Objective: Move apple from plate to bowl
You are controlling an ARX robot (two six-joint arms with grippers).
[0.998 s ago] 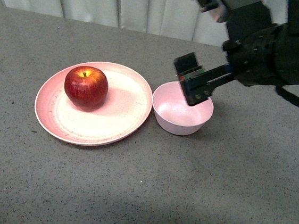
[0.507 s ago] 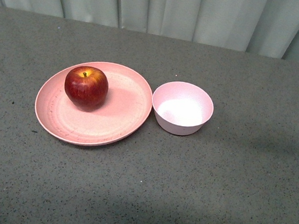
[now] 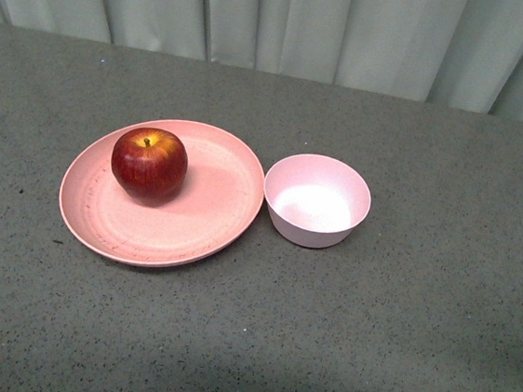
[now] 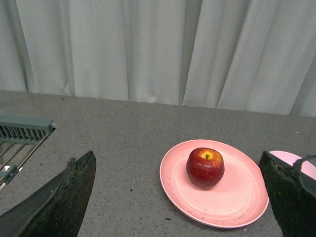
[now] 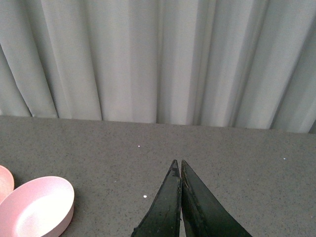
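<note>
The dark-red apple (image 3: pixel 149 162) sits upright on the left part of the wide salmon-pink plate (image 3: pixel 198 222). The small pale pink bowl (image 3: pixel 316 201) stands empty just right of the plate, almost touching it. Neither gripper shows in the front view. In the left wrist view my left gripper (image 4: pixel 177 170) is open and empty, its fingers spread wide, with the apple (image 4: pixel 205 167) and plate (image 4: pixel 237 197) ahead between them. In the right wrist view my right gripper (image 5: pixel 178 164) is shut on nothing above the bare table, with the bowl (image 5: pixel 37 207) off to its side.
Grey speckled tabletop (image 3: pixel 396 341) with a pale curtain (image 3: pixel 289 21) behind it. A grey-green wire rack (image 4: pixel 19 140) shows at the table edge in the left wrist view.
Two seconds ago the right arm reached over the bowl in the front view; it has withdrawn out of that view. The camera view has shifted slightly. Apple, plate and bowl keep their places.
</note>
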